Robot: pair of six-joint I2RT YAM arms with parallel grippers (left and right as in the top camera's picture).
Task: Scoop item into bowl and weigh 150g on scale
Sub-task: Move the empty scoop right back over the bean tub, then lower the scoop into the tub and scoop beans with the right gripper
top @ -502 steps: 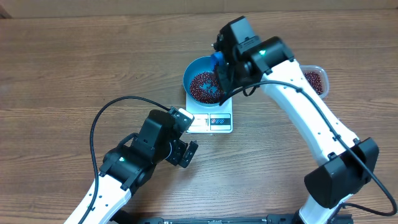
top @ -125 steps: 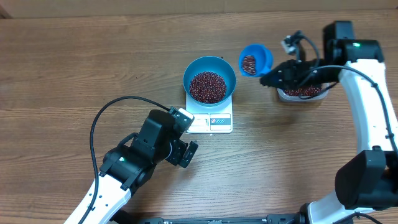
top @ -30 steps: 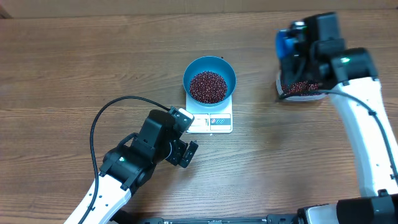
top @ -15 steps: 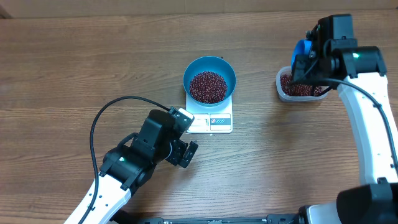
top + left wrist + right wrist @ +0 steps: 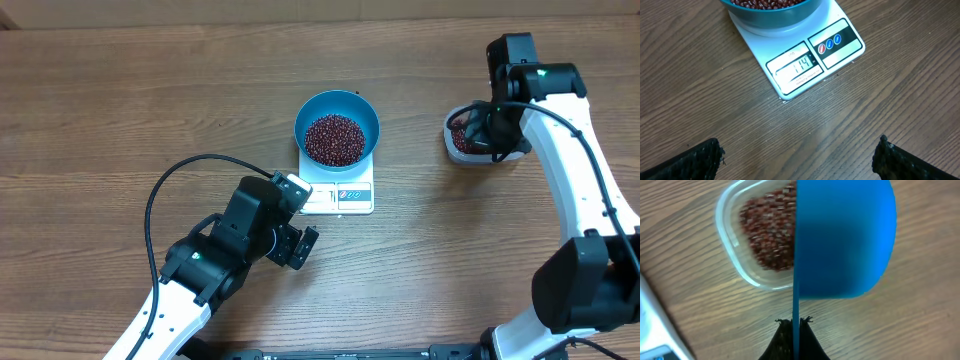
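Overhead, we see the left arm held still above the wooden desk point(image 5: 100, 100). Its left fingers point(image 5: 695, 160) are spread wide and hold nothing, apart from and just short of the white scale point(image 5: 340, 195).

From the left wrist view, we read 114 on the scale's display point(image 5: 797, 67). On the scale sits the blue bowl point(image 5: 337, 102), and inside it lies a heap of dark red-brown beans point(image 5: 334, 139).

Well to the right, apart from the scale, a clear tub point(image 5: 458, 150) also holds beans, with the right arm bent over it.

In the right wrist view, the right fingers point(image 5: 780, 342) are pinched tight on the thin handle of a blue scoop point(image 5: 840, 240). The scoop covers the right part of the tub. We cannot tell whether it touches the beans there or holds any.
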